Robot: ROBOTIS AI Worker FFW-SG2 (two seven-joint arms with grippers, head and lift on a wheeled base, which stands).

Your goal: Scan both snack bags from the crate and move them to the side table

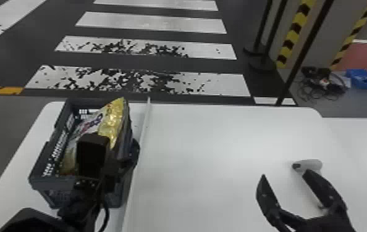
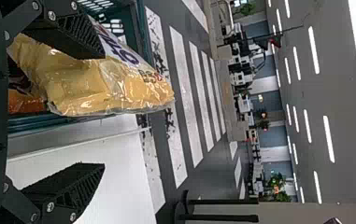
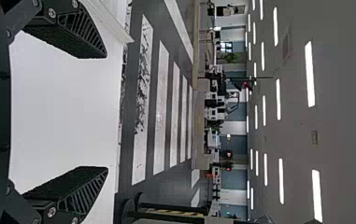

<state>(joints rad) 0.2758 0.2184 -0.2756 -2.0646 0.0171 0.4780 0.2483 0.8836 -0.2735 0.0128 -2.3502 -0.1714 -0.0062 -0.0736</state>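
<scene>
Striped floor (image 1: 136,77) runs off past the far edge of the white worktop (image 1: 207,148), so no walls right up close, which is nice. Left tool (image 2: 103,110) is spread wide, one finger overlapping the yellow snack bag (image 2: 82,84), the other out past the crate's right side. Nothing's pinched yet afaict. Bag's sitting in the dark crate (image 1: 50,186) just under and ahead of that tool, top poking above the rim. There's an orange bit (image 2: 24,102) beside it, maybe bag two, can't tell.

Right tool (image 3: 106,112) is wide too, over bare worktop, with a grey rounded thing (image 1: 312,165) by one finger. Scanner, I'd guess.

So I'd call this lining up the first grab. Next move: shift the left tool left so its fingers straddle the bag, then close gently. Watch that right crate wall, and the pale raised strip (image 1: 144,123) just beyond it. Right of the strip, tons of open room.
</scene>
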